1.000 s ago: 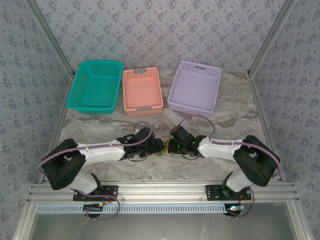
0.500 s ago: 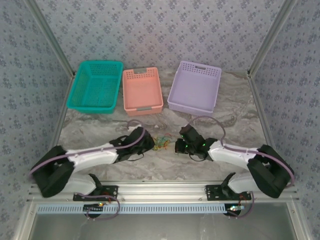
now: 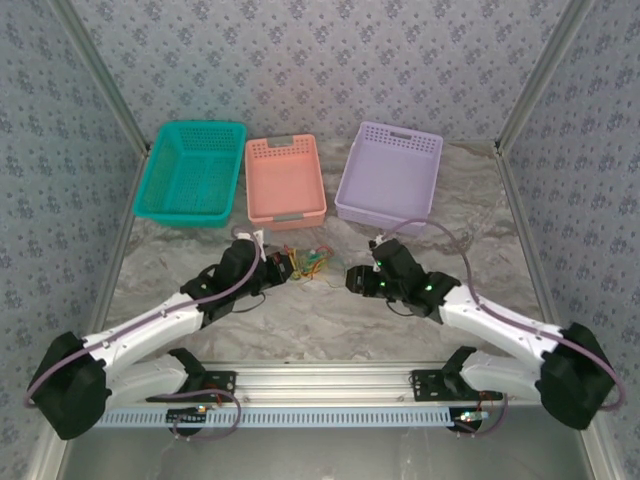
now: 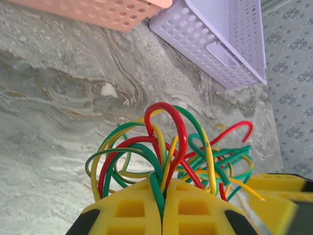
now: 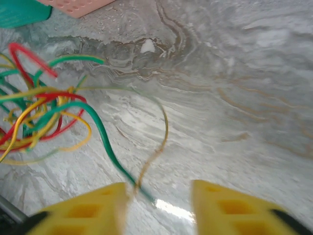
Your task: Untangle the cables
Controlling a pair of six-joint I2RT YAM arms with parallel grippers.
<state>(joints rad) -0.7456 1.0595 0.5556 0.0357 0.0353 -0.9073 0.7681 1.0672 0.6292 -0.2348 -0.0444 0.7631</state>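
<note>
left claw (image 4: 163,198) clamped on cables (image 4: 168,142); right claw (image 5: 159,196) wide, loose strand ends just ahead

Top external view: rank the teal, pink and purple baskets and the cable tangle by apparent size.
1. Teal plastic basket and purple plastic basket: too alike to separate.
2. Pink plastic basket.
3. Tangle of red, green and yellow cables.

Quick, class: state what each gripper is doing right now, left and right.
Left gripper: shut on the cables, with their red, green and yellow loops bunched above its pads.
Right gripper: open, gripping nothing.
</note>
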